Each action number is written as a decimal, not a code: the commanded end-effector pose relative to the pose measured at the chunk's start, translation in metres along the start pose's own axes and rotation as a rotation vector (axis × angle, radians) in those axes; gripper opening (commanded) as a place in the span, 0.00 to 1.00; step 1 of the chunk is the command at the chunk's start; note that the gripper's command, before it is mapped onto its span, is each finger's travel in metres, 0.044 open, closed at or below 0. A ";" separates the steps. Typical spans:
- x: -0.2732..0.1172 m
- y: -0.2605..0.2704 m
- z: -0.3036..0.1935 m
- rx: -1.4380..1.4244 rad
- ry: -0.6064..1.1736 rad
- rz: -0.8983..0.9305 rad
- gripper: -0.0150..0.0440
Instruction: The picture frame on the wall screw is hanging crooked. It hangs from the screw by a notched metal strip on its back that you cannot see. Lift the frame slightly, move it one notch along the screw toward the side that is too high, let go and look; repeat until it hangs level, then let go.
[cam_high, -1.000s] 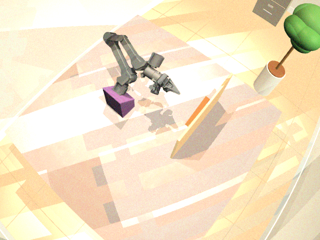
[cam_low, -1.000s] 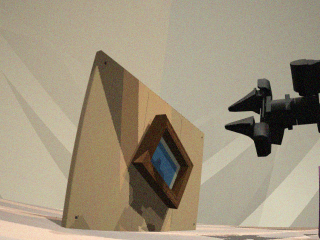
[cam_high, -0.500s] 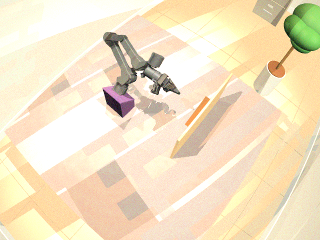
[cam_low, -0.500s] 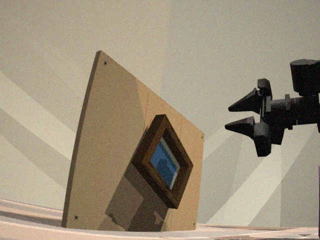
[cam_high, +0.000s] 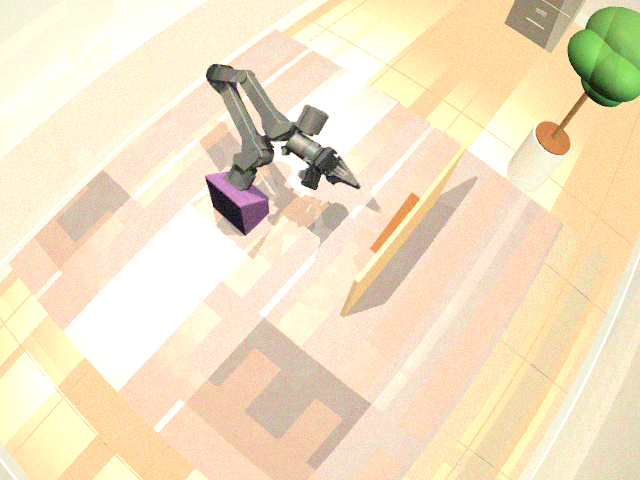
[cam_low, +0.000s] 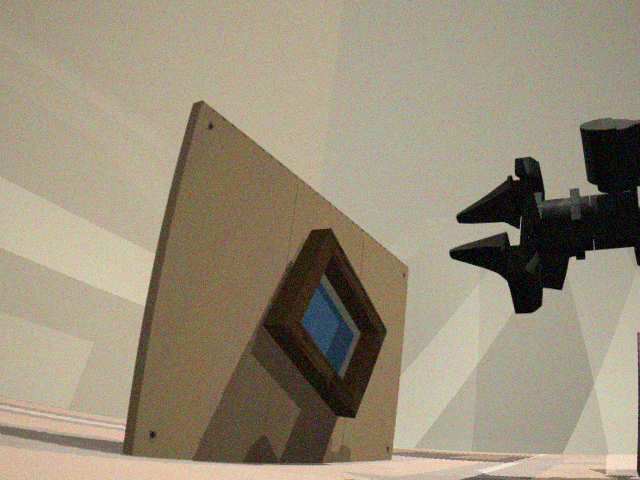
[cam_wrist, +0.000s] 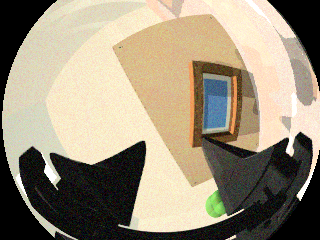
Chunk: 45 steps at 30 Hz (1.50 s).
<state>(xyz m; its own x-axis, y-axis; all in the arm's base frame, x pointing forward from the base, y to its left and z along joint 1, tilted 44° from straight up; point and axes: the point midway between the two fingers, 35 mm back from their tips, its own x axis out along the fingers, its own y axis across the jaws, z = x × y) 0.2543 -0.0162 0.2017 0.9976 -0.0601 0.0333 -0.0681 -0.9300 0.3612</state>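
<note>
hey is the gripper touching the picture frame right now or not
Apart: the exterior view plainly shows background between the fingertips of the gripper and the picture frame.

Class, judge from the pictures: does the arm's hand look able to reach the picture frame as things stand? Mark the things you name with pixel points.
Probably yes: the hand (cam_high: 358, 186) (cam_low: 453, 238) (cam_wrist: 174, 144) is open, facing the frame (cam_high: 394, 223) (cam_low: 289, 304) (cam_wrist: 197, 105), with nothing visible between them; reach itself is unproven.

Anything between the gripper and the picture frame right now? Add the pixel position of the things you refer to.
Nothing solid: the exterior view shows only open air between the open gripper (cam_high: 358, 186) (cam_low: 453, 236) (cam_wrist: 174, 141) and the picture frame (cam_high: 394, 223) (cam_low: 289, 330) (cam_wrist: 198, 105) on the panel (cam_high: 408, 224) (cam_low: 217, 248) (cam_wrist: 155, 85).
</note>
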 end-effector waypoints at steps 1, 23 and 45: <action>0.000 0.001 0.001 0.004 -0.003 0.005 0.69; 0.005 -0.046 0.016 -0.007 -0.018 -0.007 0.69; 0.002 -0.057 0.018 -0.010 -0.019 -0.008 0.69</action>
<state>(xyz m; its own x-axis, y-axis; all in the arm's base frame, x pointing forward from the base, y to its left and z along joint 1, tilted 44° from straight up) 0.2603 0.0308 0.1635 0.9985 -0.0546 0.0105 -0.0546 -0.9281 0.3684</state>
